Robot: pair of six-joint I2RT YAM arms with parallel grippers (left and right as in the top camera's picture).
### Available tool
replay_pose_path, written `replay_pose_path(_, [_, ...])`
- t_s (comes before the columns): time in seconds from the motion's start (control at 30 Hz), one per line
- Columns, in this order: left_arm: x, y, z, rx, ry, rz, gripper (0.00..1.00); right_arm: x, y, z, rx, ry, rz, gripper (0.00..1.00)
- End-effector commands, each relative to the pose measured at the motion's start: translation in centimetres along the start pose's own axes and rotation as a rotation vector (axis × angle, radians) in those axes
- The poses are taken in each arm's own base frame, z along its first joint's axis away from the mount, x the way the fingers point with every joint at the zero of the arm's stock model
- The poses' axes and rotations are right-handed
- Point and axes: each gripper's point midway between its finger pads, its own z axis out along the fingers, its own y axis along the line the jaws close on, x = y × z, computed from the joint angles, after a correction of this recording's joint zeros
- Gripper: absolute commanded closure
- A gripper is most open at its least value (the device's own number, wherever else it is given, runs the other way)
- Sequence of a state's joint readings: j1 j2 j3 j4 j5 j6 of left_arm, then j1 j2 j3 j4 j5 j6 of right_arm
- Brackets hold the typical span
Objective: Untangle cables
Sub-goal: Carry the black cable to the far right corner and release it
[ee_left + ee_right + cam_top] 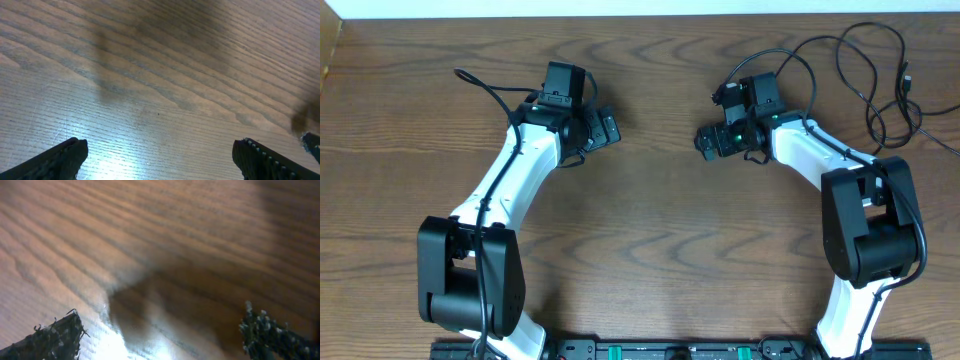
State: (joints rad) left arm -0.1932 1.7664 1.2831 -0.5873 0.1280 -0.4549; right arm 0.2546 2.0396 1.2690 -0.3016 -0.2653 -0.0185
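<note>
Looks down on a brown wood-grain table (650,230) with white-and-black robot arms (510,180) bent inward. Finds the left gripper (603,127) spread wide and grasping nothing, its dark fingers (60,157) at the sides of the wrist view over bare wood. Finds the right gripper (705,141) likewise parted wide and holding nothing, its ridged fingers (52,335) well apart above shadowed grain. Sets the two grippers facing each other across a bare gap mid-table, not touching. Locates the thin black cable (868,105) in loose loops at the far right corner, beyond the right arm's black elbow block (870,225) with one strand reaching toward the right gripper. Traces those loops mostly far-to-near, with a small plug end (908,76) lying roughly along that line and one strand trailing off the right edge. Notes a thicker black wire (790,53) arching over the right wrist, between gripper and loops. Leaves little room past the cable toward the far and right edges, but broad open wood across the middle and near side.
</note>
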Motion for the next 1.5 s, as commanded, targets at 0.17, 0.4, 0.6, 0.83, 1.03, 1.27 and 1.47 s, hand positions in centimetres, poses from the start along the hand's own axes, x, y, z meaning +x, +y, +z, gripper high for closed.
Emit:
replay_pose_path(0.17, [0.2,0.5,0.5,-0.022,0.01,0.006,0.02,4.0,-5.1,2.0,0.173,0.109,0.114,0.04])
replay_pose_path(0.4, [0.2,0.5,0.5,-0.022,0.01,0.005,0.02,4.4,-9.4,1.1,0.308,0.107,0.15,0.13])
replay_pose_path(0.6, [0.2,0.5,0.5,-0.022,0.01,0.005,0.02,3.8,-13.3,-0.1,0.348,0.057,0.192,0.22])
replay_pose_path(0.83, [0.2,0.5,0.5,-0.022,0.01,0.005,0.02,4.3,-18.9,-2.3,0.407,0.004,0.298,0.33])
replay_pose_path(1.03, [0.2,0.5,0.5,-0.022,0.01,0.006,0.02,5.5,-22.6,-4.0,0.446,-0.013,0.374,0.36])
replay_pose_path(1.27, [0.2,0.5,0.5,-0.022,0.01,0.006,0.02,6.1,-25.5,-5.5,0.484,-0.048,0.422,0.38])
replay_pose_path(1.47, [0.2,0.5,0.5,-0.022,0.01,0.006,0.02,7.2,-27.7,-6.1,0.509,-0.061,0.463,0.4])
